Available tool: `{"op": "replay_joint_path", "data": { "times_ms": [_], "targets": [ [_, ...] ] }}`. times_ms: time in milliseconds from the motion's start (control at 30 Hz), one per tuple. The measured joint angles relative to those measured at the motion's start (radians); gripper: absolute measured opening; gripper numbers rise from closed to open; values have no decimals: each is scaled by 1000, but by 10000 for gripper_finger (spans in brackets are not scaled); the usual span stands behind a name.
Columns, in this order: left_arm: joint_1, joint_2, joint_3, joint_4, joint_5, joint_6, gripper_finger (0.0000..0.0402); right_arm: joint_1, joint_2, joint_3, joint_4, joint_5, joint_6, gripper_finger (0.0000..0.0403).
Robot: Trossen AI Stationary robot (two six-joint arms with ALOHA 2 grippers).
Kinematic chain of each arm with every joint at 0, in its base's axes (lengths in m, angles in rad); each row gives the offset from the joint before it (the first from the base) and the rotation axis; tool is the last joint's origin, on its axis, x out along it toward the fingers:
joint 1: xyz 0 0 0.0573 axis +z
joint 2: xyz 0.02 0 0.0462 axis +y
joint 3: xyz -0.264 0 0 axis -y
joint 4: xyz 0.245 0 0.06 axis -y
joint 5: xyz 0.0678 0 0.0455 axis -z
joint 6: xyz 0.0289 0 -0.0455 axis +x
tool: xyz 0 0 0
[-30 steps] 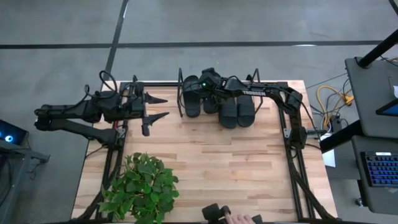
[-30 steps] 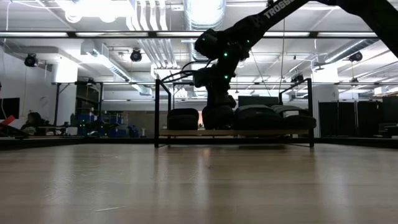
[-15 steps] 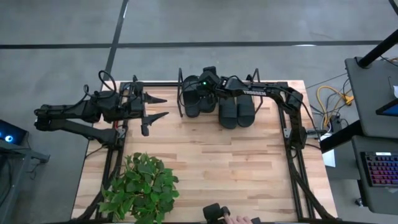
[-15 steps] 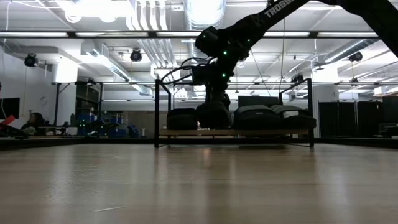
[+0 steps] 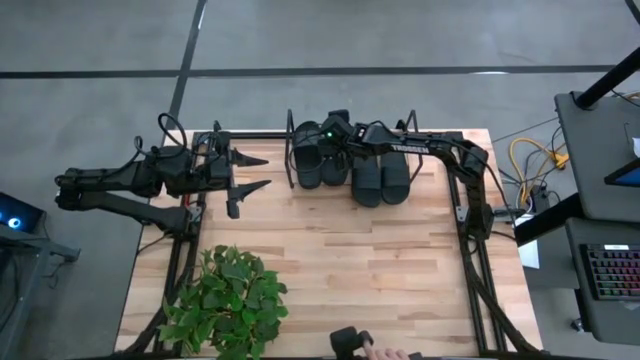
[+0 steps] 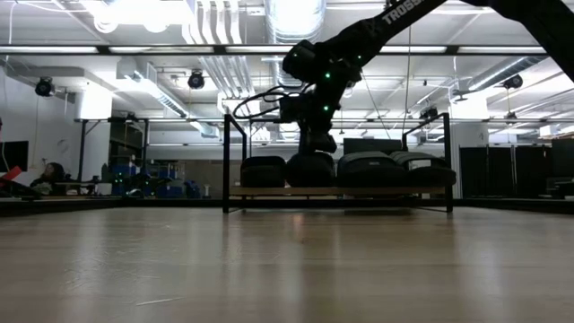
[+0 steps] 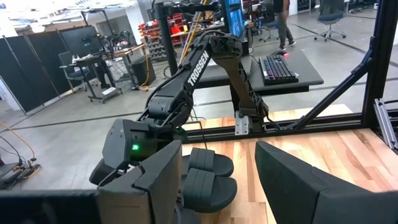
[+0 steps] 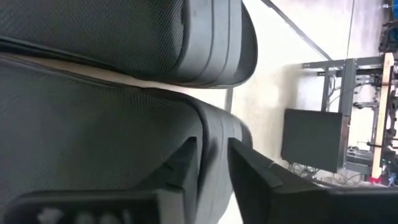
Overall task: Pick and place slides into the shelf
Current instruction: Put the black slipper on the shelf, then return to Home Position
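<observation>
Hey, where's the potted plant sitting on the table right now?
In the high view, the plant sits at the table's near left corner, below the parked left gripper and well away from the shelf.

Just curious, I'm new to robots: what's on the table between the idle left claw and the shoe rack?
Nothing. In the high view, only bare wood lies between the left gripper, waiting open, and the shelf.

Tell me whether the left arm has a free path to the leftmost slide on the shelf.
Probably not: the shelf's upright side loop stands between the open left gripper and that slide, and the right gripper hangs right beside it.
</observation>
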Motion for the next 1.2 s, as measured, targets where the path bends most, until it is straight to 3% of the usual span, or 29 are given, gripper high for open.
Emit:
{"op": "replay_joint_path", "data": {
  "times_ms": [267, 433, 567, 733, 800, 967, 1200],
  "targets": [
    [0, 0, 0, 2, 0, -1, 189, 0, -16, 0, -66, 0, 37, 152],
    [0, 2, 4, 18, 0, -2, 189, 8, -104, -2, -105, -56, 138, 171],
    [0, 0, 4, 24, 0, -2, 189, 15, -225, -3, -125, -210, 265, 168],
    [0, 0, 4, 38, -1, -2, 189, 29, -414, -42, -141, -541, 496, 153],
    [0, 0, 4, 38, -8, -2, 189, 55, -503, -84, -143, -602, 542, 147],
    [0, 0, 3, 37, -44, 0, 189, 173, -745, -267, -60, -580, 583, 133],
    [0, 4, 1, 37, -45, 5, 189, 356, -1025, -673, 235, -574, 674, 121]
  ]
}}
